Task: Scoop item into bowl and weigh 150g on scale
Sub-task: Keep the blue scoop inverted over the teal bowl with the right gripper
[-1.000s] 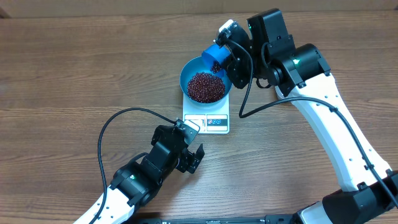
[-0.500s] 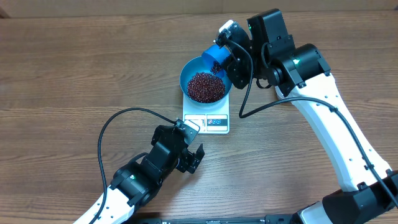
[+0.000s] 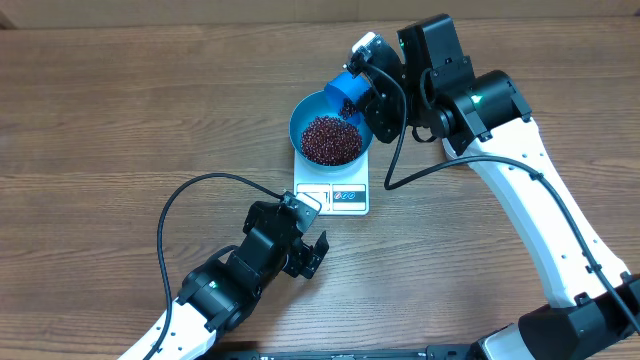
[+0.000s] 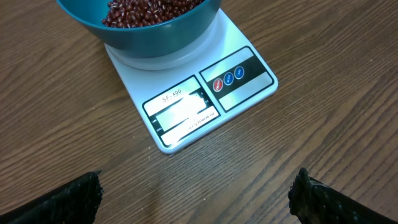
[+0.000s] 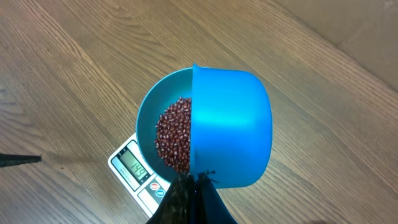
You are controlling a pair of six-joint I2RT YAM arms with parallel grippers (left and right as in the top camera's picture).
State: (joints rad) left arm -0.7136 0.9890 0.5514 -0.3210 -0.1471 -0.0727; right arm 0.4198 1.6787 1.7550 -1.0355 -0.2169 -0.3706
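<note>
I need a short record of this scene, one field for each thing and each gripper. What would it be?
bowl: stands on the scale, holds the beans
beans: dark red pile inside the bowl
scale: on the table, display lit
scoop: blue, tipped over the bowl's rim
right gripper: jaws shut on the scoop
left gripper: jaws open, empty, in front of the scale

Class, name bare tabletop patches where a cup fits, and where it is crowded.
Free: wood left of bowl and scale; wood between scale and right arm. Crowded: right end effector and scoop over bowl's far rim.
</note>
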